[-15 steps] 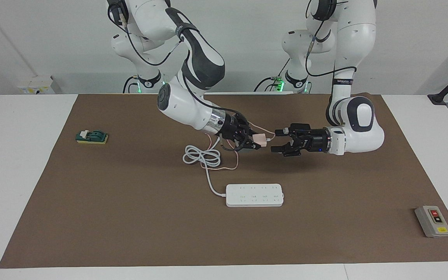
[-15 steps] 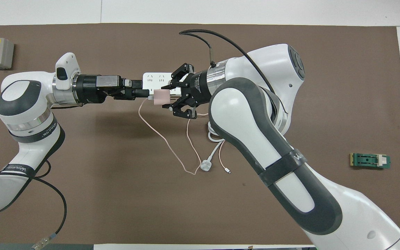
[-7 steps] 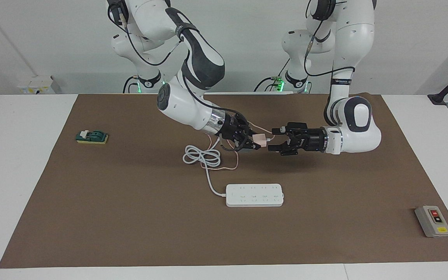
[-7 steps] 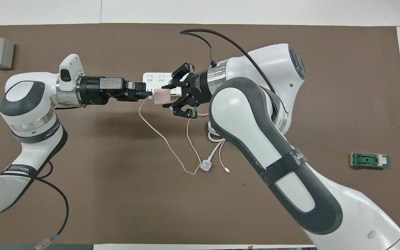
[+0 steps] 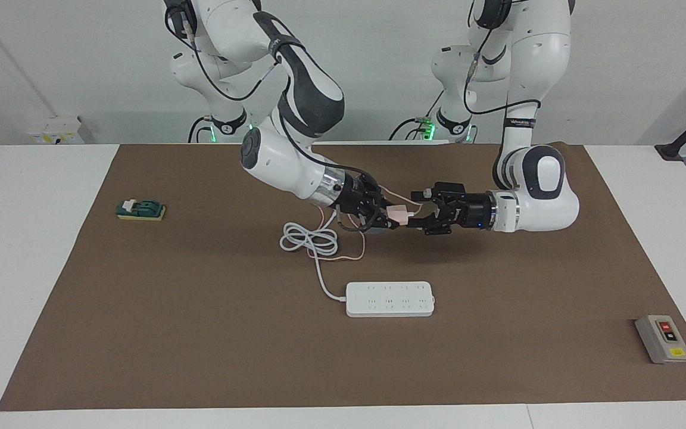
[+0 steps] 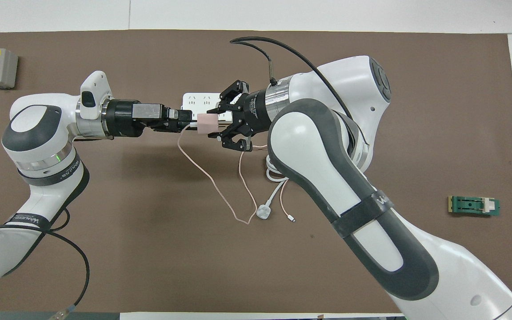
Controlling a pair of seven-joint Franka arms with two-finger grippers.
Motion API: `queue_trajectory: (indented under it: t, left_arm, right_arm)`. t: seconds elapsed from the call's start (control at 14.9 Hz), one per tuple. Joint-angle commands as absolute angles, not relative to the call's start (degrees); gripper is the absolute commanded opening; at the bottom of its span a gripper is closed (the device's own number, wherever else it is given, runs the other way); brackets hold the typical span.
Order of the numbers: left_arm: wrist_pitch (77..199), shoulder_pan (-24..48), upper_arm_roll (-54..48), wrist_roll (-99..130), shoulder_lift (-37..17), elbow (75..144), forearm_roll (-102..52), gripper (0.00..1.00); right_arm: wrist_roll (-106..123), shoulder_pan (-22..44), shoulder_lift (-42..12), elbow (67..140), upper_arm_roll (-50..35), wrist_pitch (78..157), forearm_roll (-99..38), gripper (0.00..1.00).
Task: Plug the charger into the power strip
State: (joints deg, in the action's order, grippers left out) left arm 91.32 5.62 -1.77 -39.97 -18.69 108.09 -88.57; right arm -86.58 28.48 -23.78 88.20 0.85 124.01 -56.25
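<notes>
— Firstly, item one: the charger?
— Charger [image 5: 399, 214], pale pink cube, held aloft in the clamped fingertips of the right gripper [image 5: 392, 215], above the brown mat [image 5: 200, 357] and nearer the robots than the power strip. Its thin pink cable [image 6: 211, 180] hangs to the mat and loops there.

— Item two, the left gripper?
— Left gripper [image 5: 419, 210], level with the charger and right up against it, jaws spread wide. Whether a fingertip touches the cube I cannot quite tell.

— Item three?
— Power strip [image 5: 390, 298], long, white, flat on the mat near its middle, sockets up, none occupied. Its thick white cord [image 5: 310, 241] coils on the robots' side of it, ending in a round white plug [image 6: 263, 212].

— Edges and free room?
— Green block [image 5: 140, 210] close to the mat's edge at the right arm's end. Grey button box [image 5: 663, 338] by the mat's corner at the left arm's end, farther from the robots. Wide bare mat all round the strip; white table [image 5: 21, 268] borders the mat.

— Containers?
— None to list.
</notes>
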Motion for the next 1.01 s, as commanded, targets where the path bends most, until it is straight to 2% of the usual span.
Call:
queue_trajectory:
  t: [0.0,0.94]
  left_arm:
    - [92.98,6.59,-1.05,-40.87,-15.21,112.06,-89.65,1.00]
    - [96.76,7.47,-1.05,-39.20,-14.94,113.12,-89.47,1.00]
  right_arm:
    - [-87.54,28.48,-24.61,86.84,0.88,124.45,-57.57,0.00]
    - [-87.54,28.39,-24.61,86.84,0.97,124.45,-58.44,0.00]
